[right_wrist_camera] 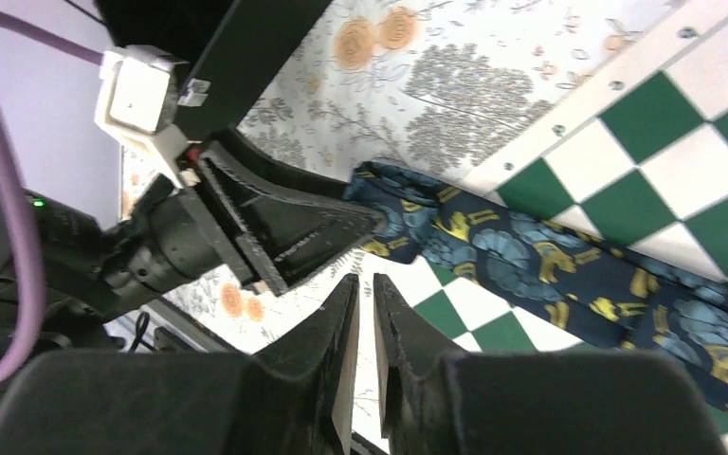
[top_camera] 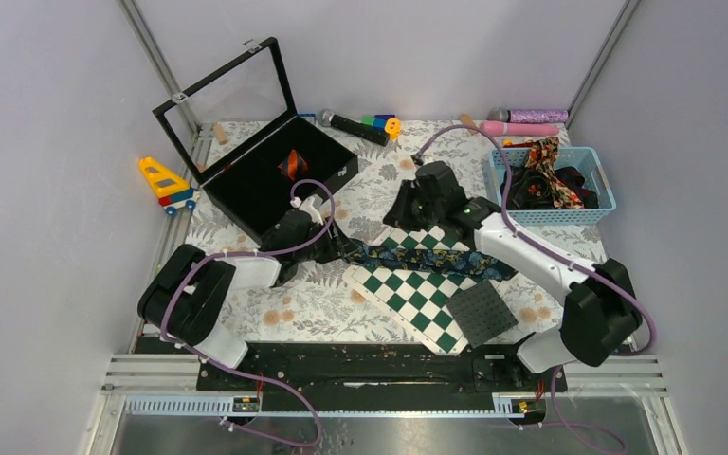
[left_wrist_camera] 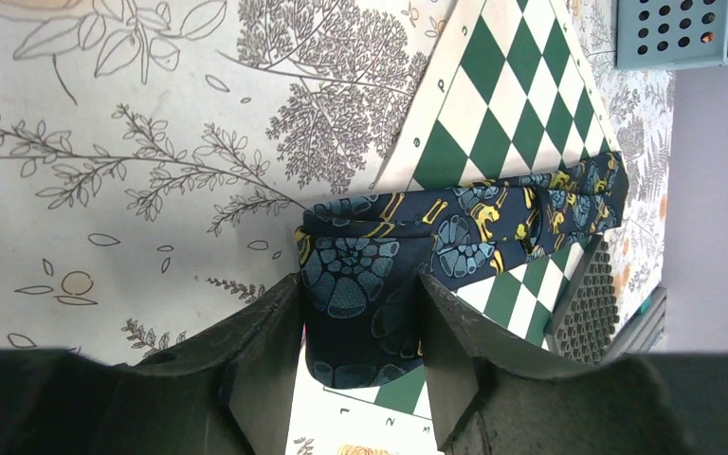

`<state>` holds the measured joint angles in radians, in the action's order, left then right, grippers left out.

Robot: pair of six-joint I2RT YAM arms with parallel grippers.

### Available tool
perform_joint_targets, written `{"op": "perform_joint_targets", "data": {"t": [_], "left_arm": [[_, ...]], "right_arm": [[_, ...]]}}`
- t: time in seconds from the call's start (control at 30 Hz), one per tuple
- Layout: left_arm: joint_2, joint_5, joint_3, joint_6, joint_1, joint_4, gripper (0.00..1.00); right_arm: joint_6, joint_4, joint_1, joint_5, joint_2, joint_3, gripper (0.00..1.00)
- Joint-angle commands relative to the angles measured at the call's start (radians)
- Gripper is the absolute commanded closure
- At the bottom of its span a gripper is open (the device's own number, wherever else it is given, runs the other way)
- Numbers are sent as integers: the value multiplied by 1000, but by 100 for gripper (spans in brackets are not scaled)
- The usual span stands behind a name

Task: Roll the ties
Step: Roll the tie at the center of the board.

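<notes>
A navy tie (top_camera: pixel 436 258) with blue and yellow floral print lies across the top of the green-and-white chequered board (top_camera: pixel 417 294). Its left end is folded over, and my left gripper (top_camera: pixel 334 242) (left_wrist_camera: pixel 358 284) is part open around that folded end (left_wrist_camera: pixel 351 275), with a finger on each side. From the fold the tie runs away to the right (left_wrist_camera: pixel 531 204). My right gripper (right_wrist_camera: pixel 365 280) (top_camera: pixel 398 220) hovers well above the tie (right_wrist_camera: pixel 550 275), its jaws almost together and nothing between them. The left gripper's fingers (right_wrist_camera: pixel 284 227) show close in front of it.
A black box (top_camera: pixel 256 180) with its lid raised holds a rolled red-and-black striped tie (top_camera: pixel 291 164). A blue basket (top_camera: pixel 550 180) at the back right holds more ties. A dark perforated square (top_camera: pixel 482 311) lies on the board's corner. A toy truck (top_camera: pixel 166 183) sits far left.
</notes>
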<state>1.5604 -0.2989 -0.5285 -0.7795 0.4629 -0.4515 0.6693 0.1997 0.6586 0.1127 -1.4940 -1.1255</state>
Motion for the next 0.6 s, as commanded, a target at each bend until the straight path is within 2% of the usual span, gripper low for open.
{"op": "perform_joint_targets", "data": {"t": [0.0,0.23,0.57], "left_arm": [[-53,67,-73,57,21,74,54],[-54,145,-175,122,75,233,54],[-16,250,-341,228,128,516,54]], "right_arm": [[-39,34,-52,-37,81,62,82],[-47,63,-100,-53,187,119,81],[-104,135,-111,-107,280,117,80]]}}
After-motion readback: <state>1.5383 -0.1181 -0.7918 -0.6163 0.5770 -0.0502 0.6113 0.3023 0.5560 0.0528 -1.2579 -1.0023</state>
